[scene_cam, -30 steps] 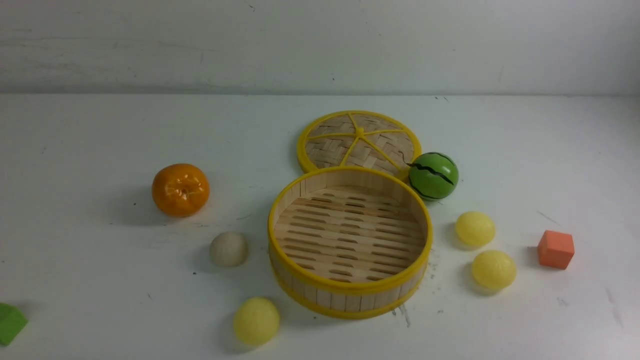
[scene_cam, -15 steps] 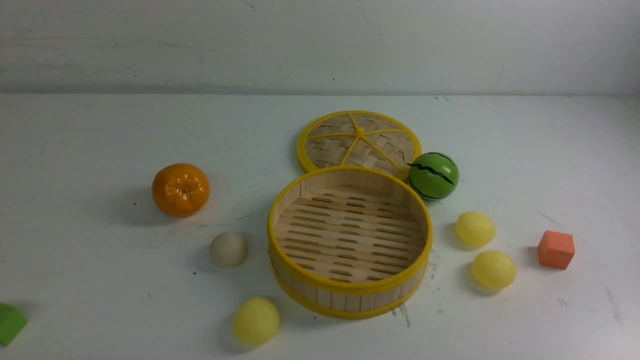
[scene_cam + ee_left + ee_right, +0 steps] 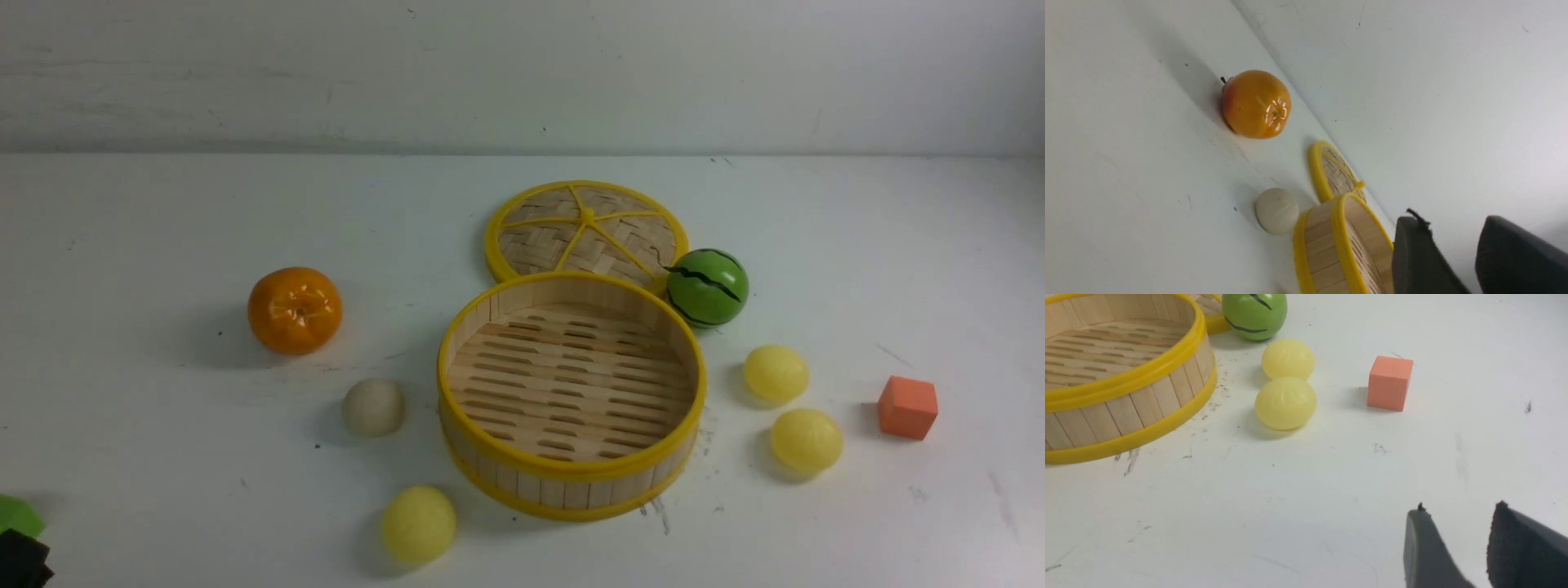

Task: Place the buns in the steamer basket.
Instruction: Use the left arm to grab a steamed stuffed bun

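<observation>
Down in the near left corner of the front view, a black bit of the left gripper (image 3: 1453, 249) is poking in now and hiding part of the green block (image 3: 15, 514). Nothing else is moving. The beige bun (image 3: 373, 406) and the front yellow bun (image 3: 418, 524) are sitting on the table (image 3: 163, 212), just left of the steamer basket (image 3: 571, 482). They are lying ahead and to the right of the left gripper, so that arm is nearer. The other two, the back yellow bun (image 3: 775, 373) and the side yellow bun (image 3: 806, 441), are sitting right of the basket, ahead of the right gripper (image 3: 1457, 526). Both grippers are gaping and holding nothing.
</observation>
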You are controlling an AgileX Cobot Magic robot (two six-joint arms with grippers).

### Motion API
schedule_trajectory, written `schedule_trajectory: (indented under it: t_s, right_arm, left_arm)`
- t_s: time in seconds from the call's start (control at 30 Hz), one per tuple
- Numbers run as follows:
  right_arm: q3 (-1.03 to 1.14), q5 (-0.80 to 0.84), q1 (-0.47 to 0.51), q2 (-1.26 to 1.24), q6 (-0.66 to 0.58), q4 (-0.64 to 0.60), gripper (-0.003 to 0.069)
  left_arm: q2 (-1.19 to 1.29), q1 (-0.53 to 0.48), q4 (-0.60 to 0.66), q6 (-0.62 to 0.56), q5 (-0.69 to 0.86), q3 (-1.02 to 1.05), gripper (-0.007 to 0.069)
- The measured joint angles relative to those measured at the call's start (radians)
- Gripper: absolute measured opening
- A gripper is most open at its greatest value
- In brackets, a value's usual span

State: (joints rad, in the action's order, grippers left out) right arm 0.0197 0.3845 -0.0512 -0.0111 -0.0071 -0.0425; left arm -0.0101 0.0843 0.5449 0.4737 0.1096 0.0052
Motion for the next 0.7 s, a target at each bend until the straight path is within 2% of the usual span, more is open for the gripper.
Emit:
schedule_trajectory:
  t_s: [0.1,0.13,0.2,0.23,0.33,0.5,0.53,0.6,0.7]
  right_arm:
    - [0.000,0.000,0.000,0.000,0.000,0.000,0.0239]
    - [0.000,0.000,0.000,0.000,0.000,0.000,0.0239]
    - [0.000,0.000,0.000,0.000,0.000,0.000,0.0239]
    - [0.000,0.000,0.000,0.000,0.000,0.000,0.0239]
    - [0.000,0.000,0.000,0.000,0.000,0.000,0.0239]
    - [0.000,0.000,0.000,0.000,0.000,0.000,0.0239]
    - [0.000,0.000,0.000,0.000,0.000,0.000,0.0239]
    - [0.000,0.000,0.000,0.000,0.000,0.000,0.0239]
    - [0.000,0.000,0.000,0.000,0.000,0.000,0.0239]
  left_arm:
    - [0.000,0.000,0.002,-0.049,0.079,-0.080,0.0153]
    - [0.000,0.000,0.001,-0.107,0.140,-0.139,0.0109]
    - [0.004,0.000,-0.002,-0.165,0.209,-0.191,0.0077]
    - [0.045,0.000,-0.003,-0.257,0.308,-0.279,0.0033]
    - [0.171,0.000,-0.006,-0.331,0.459,-0.377,-0.0008]
    - [0.525,0.000,-0.041,-0.421,0.767,-0.550,-0.0013]
    - [0.556,0.000,-0.047,-0.429,0.780,-0.561,-0.0013]
    - [0.774,0.000,-0.092,-0.474,0.815,-0.636,-0.0013]
    - [0.920,0.003,-0.114,-0.505,0.817,-0.689,-0.0013]
